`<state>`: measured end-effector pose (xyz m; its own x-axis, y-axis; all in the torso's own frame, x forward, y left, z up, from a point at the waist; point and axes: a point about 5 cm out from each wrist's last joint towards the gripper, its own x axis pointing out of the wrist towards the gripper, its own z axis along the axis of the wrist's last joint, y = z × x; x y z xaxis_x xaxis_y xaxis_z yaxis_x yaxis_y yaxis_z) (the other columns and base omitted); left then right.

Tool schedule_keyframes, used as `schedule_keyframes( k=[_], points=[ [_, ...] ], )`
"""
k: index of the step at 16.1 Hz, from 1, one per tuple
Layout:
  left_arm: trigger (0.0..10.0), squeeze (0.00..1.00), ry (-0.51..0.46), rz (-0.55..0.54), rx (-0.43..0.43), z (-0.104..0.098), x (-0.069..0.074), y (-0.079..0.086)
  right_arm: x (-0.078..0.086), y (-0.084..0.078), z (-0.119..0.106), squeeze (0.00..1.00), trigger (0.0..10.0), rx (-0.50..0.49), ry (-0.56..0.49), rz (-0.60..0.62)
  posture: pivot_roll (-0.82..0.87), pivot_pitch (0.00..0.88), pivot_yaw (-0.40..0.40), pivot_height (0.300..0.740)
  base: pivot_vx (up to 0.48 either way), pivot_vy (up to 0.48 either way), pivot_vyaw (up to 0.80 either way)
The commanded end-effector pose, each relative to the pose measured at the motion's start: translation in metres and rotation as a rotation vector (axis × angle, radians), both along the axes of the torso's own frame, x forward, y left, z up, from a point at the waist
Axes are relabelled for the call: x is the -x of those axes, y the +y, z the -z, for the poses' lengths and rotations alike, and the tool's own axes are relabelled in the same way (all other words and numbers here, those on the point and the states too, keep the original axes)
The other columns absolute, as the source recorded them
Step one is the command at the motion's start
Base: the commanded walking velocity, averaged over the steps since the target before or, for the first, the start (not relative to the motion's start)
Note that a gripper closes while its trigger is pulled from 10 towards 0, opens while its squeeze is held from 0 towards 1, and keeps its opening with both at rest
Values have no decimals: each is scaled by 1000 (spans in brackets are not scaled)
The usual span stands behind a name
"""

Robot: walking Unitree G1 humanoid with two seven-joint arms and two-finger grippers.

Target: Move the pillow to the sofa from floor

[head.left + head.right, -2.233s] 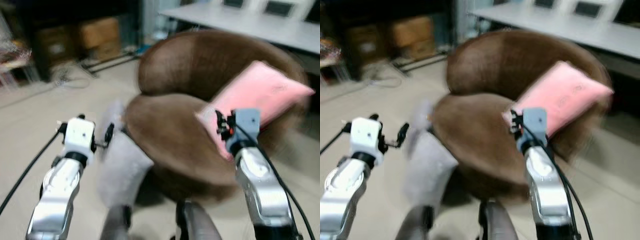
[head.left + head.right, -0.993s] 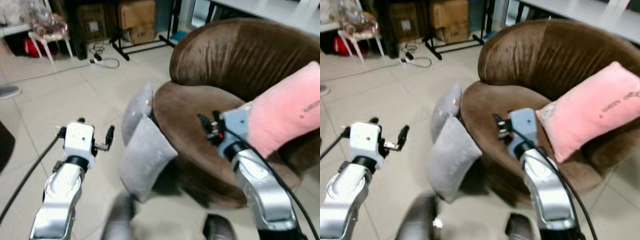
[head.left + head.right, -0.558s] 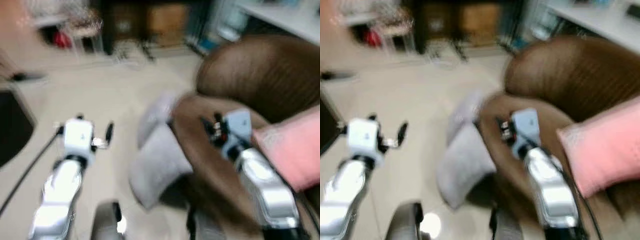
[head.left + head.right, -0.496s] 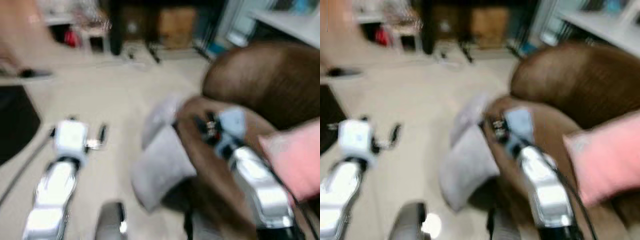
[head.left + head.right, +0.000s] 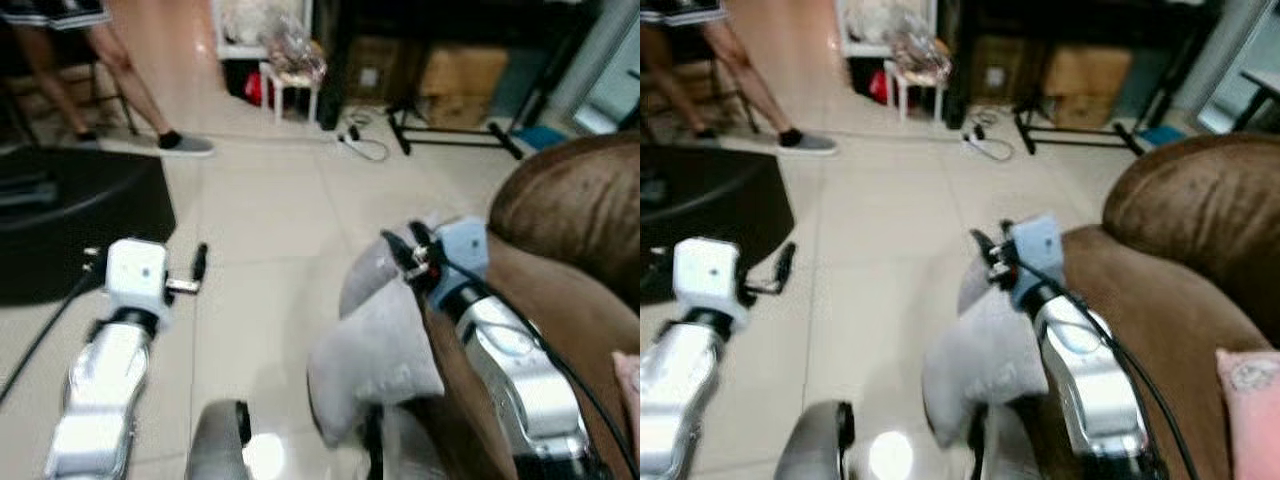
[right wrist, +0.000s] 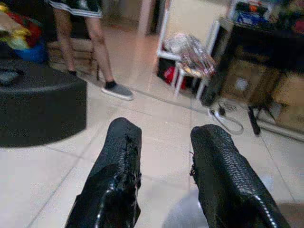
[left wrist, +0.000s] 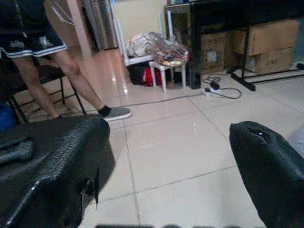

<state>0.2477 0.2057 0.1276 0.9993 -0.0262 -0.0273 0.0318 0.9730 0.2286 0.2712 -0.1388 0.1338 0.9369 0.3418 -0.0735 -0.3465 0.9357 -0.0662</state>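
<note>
Two grey pillows lean against the front of the brown sofa (image 5: 560,300): a large one (image 5: 375,355) on the tiled floor and a second (image 5: 365,278) behind it. My right gripper (image 5: 398,248) hovers open just above them, holding nothing; its wrist view shows both black fingers (image 6: 116,175) apart over a grey pillow corner (image 6: 183,213). My left gripper (image 5: 200,262) hangs open over bare floor, well left of the pillows, with its fingers (image 7: 270,166) spread wide. A pink pillow (image 5: 1250,400) lies on the sofa seat at the far right.
A person's legs (image 5: 120,80) stand at the back left beside a black padded block (image 5: 80,220). A white stool (image 5: 290,75) with a bag, cardboard boxes (image 5: 460,70) and a black rack foot (image 5: 450,135) line the back. Open tile lies between me and them.
The camera has swung left: the sofa and pink pillow slid to the right edge, and the floor, black block and person came into view. Both arms have swung left with the camera.
</note>
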Motion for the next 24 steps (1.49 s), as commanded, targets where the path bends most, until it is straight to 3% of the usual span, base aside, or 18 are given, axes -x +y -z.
schedule_keyframes(
  k=[1, 10, 13, 19, 24],
  points=[
    [10000, 0, -10, 15, -10, -3, -1, -3, 2, -6, 6, 0, 10000, -9, 30, 43, 9, 0, -83, 572, 247, 0, 0],
    [10000, 0, -5, 1, -35, -3, 1, 0, -2, -6, 11, 0, 10000, 37, 62, 16, 19, 0, -92, 572, 111, 0, 0],
    [10000, 0, 3, -22, -57, -1, 2, 5, 0, -8, 18, 0, 10000, -14, 114, 61, 18, 0, -82, 572, 0, 0, 0],
    [10000, 0, 7, -3, -72, -1, -1, 6, 5, -8, 25, 0, 10000, -57, 142, 168, 12, 0, -65, 512, 0, 0, 0],
    [10000, 0, 20, 11, -91, -1, 5, 7, 5, -4, 27, 0, 10000, -54, 158, 157, 27, 0, -70, 457, 0, 0, 0]
  ],
)
